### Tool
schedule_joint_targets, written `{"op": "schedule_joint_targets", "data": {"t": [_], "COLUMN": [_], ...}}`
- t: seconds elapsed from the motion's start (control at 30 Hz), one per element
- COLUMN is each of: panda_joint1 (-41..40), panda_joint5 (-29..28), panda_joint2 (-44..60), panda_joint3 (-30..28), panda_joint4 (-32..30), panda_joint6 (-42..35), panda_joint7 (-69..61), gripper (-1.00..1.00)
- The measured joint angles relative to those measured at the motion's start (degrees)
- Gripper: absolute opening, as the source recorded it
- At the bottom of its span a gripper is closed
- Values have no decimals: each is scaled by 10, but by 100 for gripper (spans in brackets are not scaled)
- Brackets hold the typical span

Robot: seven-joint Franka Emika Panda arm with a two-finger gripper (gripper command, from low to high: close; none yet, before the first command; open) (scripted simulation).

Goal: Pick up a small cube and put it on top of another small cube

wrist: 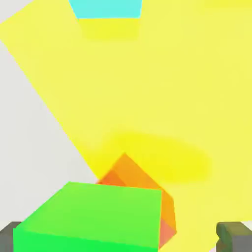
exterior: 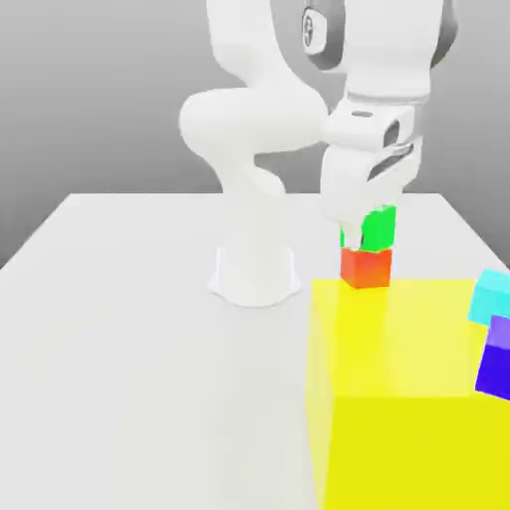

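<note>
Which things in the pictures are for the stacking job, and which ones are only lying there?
For the job:
- green cube
- orange cube
- gripper

Just lying about:
- yellow block
- cyan cube
- blue-purple cube

we see a smooth white arm (exterior: 254,125), built of thick rounded segments with soft bulges at the joints and a flared white base (exterior: 255,274). near the wrist we notice grey rounded caps, one of them a disc (exterior: 315,31) with dark ring-like markings. our white hand housing (exterior: 365,129) has curved edges, a small dark slot and a grey recess; our gripper (wrist: 123,237) ends in dark grey, blocky fingertips (wrist: 236,237).
</note>
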Motion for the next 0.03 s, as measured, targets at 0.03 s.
{"op": "schedule_joint_targets", "data": {"t": [0.03], "panda_joint1": [0], "panda_joint5": [-1], "panda_joint2": [-9], "panda_joint3": [-1], "panda_joint4": [14], "panda_joint6": [-23], "panda_joint7": [0], "gripper": [100]}}
